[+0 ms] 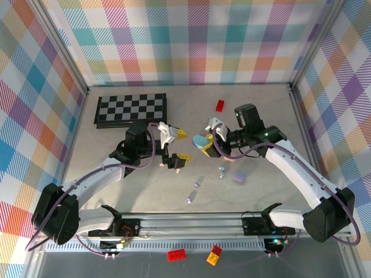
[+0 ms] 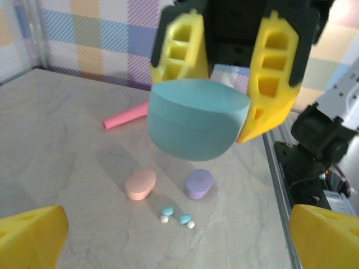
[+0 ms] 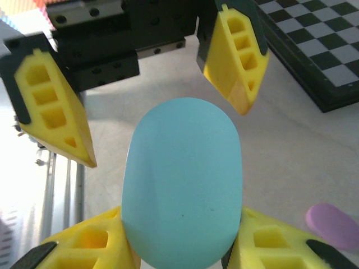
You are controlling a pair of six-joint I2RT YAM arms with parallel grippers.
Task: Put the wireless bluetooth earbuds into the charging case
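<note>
Right wrist view is showing my right gripper (image 3: 185,249) clamping the light blue charging case (image 3: 182,185) between its yellow fingers (image 3: 95,245). They are narrowed onto both its sides and are holding it clear of the table (image 3: 280,151). Just beyond, at 10 and 1 o'clock of the case, my left gripper (image 1: 182,145) is standing wide open, touching nothing. Farther off, from the left wrist, two pale blue earbuds (image 2: 185,219) are lying on the table at 6 o'clock of the held case, with a pink case (image 2: 140,184) and a purple case (image 2: 198,184) just behind them. From above, two purple earbuds (image 1: 198,182) are lying nearer my bases. I am judging this to be the case-readying step: the lid is looking shut and no bud is sitting inside. Next I am needing my left gripper on the lid edge, prying it up while the right is bracing the base, then a fine pinch on those tiny, slippery buds.
</note>
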